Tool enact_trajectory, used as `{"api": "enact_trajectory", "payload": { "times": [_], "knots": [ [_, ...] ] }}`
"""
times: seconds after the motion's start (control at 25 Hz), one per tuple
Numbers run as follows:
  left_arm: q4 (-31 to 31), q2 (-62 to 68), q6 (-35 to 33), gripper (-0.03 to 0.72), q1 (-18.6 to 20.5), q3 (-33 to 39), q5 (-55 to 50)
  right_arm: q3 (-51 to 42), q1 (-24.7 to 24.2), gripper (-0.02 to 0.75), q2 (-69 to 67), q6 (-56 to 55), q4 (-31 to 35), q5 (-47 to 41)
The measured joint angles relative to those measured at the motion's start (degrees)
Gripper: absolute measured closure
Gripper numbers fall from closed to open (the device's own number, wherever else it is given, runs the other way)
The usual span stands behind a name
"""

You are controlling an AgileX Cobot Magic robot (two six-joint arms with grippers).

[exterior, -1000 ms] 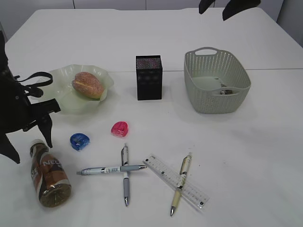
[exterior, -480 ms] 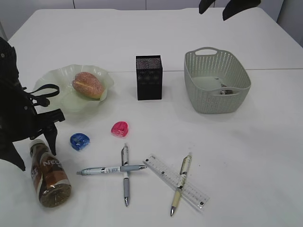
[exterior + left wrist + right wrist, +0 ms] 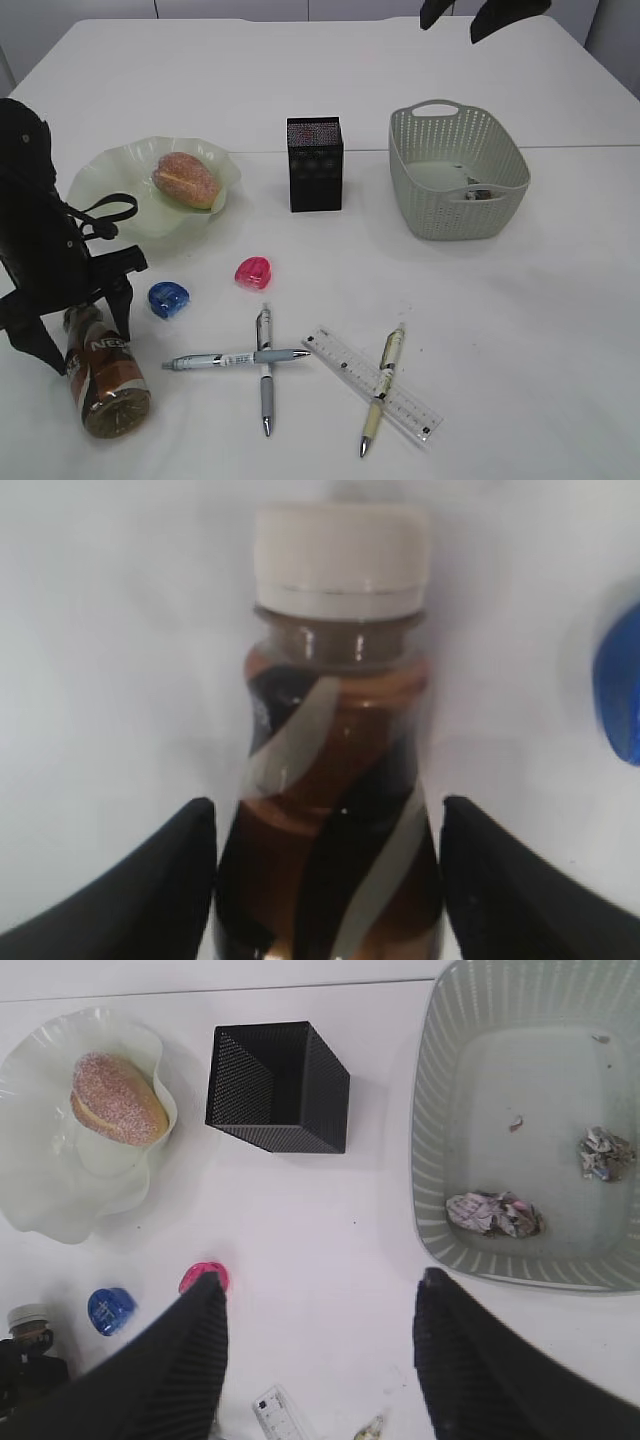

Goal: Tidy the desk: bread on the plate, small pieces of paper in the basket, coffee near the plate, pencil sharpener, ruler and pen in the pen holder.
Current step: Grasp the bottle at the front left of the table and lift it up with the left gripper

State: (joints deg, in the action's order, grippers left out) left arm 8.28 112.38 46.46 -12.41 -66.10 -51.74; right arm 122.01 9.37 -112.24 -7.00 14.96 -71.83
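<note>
The left gripper (image 3: 80,325) straddles the coffee (image 3: 104,375), fingers spread to either side of the bottle, which lies on its side on the desk (image 3: 520,330) in front of the plate (image 3: 110,185). The bread (image 3: 186,179) sits on that plate. High behind the basket (image 3: 457,170), the right gripper (image 3: 318,1360) hangs with fingers spread, empty.

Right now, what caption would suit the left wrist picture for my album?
Open left gripper straddling the lying coffee bottle, white cap ahead.
</note>
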Motion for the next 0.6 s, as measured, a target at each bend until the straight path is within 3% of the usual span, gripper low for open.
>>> {"api": "enact_trajectory", "payload": {
  "times": [0.4,0.6],
  "knots": [
    [0.43,1.08,-1.42,0.182,0.0,-0.1,0.99,0.0,0.0,0.302,0.0,0.0,0.0,0.0],
    [0.43,1.21,-1.53,0.221,0.06,-0.1,1.11,0.0,0.0,0.302,0.0,0.0,0.0,0.0]
  ]
}}
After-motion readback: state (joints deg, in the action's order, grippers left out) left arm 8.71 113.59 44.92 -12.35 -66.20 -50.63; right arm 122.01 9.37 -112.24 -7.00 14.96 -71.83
